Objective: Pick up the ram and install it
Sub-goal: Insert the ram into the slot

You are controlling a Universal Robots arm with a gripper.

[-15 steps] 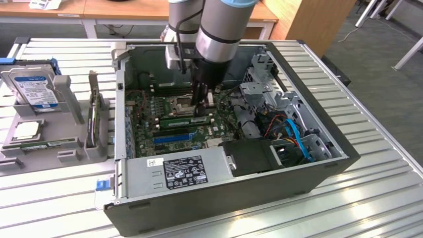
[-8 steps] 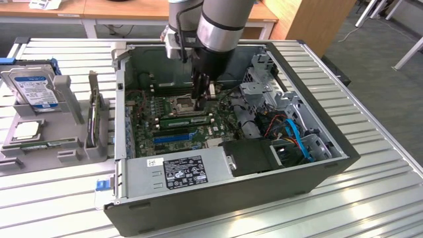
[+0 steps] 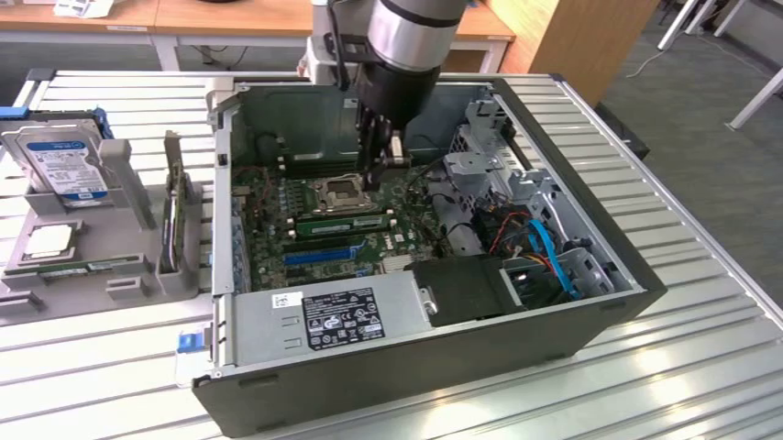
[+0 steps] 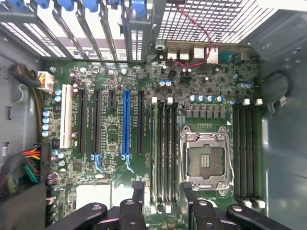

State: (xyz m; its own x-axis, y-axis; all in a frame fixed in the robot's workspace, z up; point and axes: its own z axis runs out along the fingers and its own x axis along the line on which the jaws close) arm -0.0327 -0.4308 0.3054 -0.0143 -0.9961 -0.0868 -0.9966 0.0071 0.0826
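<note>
A black tower computer case (image 3: 490, 357), side panel off, is laid on a slatted metal counter (image 3: 685, 348). The green motherboard's square silver processor socket (image 3: 340, 194) (image 4: 207, 155) is taken as the reference here.

The ram (image 3: 343, 223), a long narrow green circuit-board stick, is seen in the exterior view standing on edge in the bank of black memory slots (image 4: 162, 148) just beside the socket, on the side toward the bright blue expansion slot (image 3: 325, 255) (image 4: 126, 124). Whether it is fully latched cannot be told.

The black gripper (image 3: 381, 165) (image 4: 163, 190) is held above the board just beside the socket, over that same slot bank. It is released: its fingers (image 4: 138, 191) are spread to either side of the slots with nothing between them, and the ram is not touched.

Well apart from the socket, toward the exterior view's left and outside the case, a grey moulded holder (image 3: 135, 275) is set on the counter. In it are stood a boxy silver hard drive with a blue-and-white label (image 3: 61, 160) and an upright grey-edged expansion card (image 3: 171, 215), and a second slim green stick (image 3: 88, 267) is laid flat. A silver power supply with a black label (image 3: 330, 316) is mounted well apart from the socket, beyond the blue slot.
</note>
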